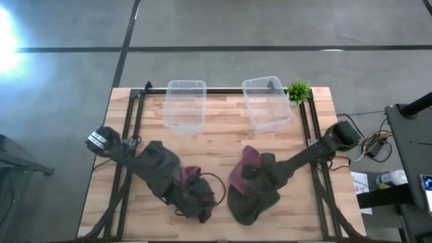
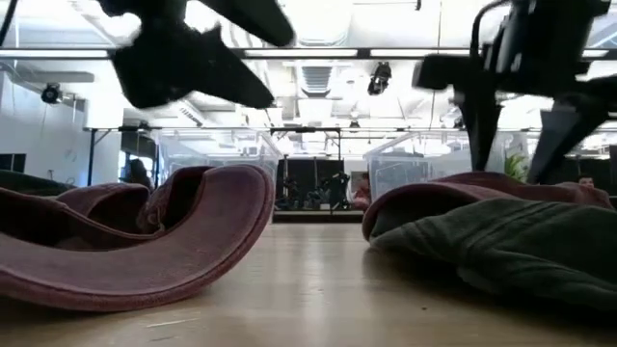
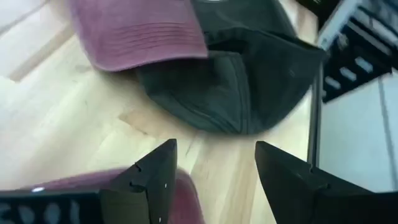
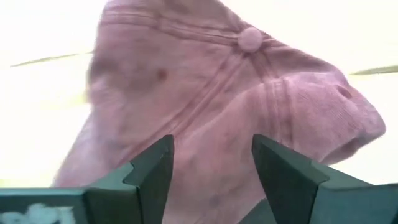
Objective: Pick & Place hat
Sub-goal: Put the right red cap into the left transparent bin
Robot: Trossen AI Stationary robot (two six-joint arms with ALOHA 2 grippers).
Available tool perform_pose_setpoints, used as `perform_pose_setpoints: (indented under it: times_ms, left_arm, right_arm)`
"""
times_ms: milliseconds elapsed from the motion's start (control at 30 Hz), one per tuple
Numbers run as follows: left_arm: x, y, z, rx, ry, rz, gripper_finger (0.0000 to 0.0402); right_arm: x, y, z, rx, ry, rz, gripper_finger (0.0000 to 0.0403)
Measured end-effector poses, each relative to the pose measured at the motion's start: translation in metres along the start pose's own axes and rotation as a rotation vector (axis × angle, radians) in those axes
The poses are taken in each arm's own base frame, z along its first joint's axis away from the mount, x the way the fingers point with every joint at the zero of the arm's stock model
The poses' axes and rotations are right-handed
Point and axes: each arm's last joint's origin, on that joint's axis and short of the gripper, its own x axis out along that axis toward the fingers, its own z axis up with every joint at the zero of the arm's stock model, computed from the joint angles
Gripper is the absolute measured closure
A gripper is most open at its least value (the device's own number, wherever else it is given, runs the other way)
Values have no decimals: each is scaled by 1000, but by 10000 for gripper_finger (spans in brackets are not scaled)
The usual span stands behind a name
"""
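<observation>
Two caps lie near my right gripper (image 1: 251, 174): a maroon cap (image 1: 246, 160) and, toward the near edge, a dark green cap (image 1: 253, 202). In the right wrist view the open gripper (image 4: 211, 146) hovers over the maroon cap's crown (image 4: 205, 93), one finger on each side, with the top button (image 4: 250, 38) just ahead. Another maroon cap (image 2: 145, 241) rests on the table at the left, brim curled upward. My left gripper (image 3: 214, 149) is open above bare wood beside that cap's brim (image 3: 186, 199) and faces the green cap (image 3: 249, 81). My right gripper comes at the maroon cap's crown (image 4: 186, 124) from above, slanting down, with its fingers (image 2: 479, 135) spread across the crown. Whether they touch the cloth, I cannot tell. The cap lies on the table, against the green cap.
Two clear plastic bins (image 1: 185, 104) (image 1: 266, 101) stand by the far edge, with a small green plant (image 1: 298, 91) at the far right corner. A black metal frame (image 1: 131, 128) runs along the table's sides. Bare wood (image 1: 223, 135) lies between bins and caps.
</observation>
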Motion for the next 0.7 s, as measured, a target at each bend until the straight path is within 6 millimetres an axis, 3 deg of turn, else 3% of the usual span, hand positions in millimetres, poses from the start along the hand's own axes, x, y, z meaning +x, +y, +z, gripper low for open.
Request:
perform_pose_setpoints:
  times_ms: [133,300,500,700]
  left_arm:
    - [16,6,16,-240,-28,-35,191]
    - [44,15,25,-563,71,-153,191]
    - [68,17,13,-714,85,-188,191]
    - [90,31,7,-841,-91,-120,191]
  right_arm:
    - [-9,-1,5,-2,19,38,188]
    - [1,-8,4,-7,77,-21,188]
    - [16,-16,-3,8,124,3,188]
    - [23,-14,-11,24,193,89,188]
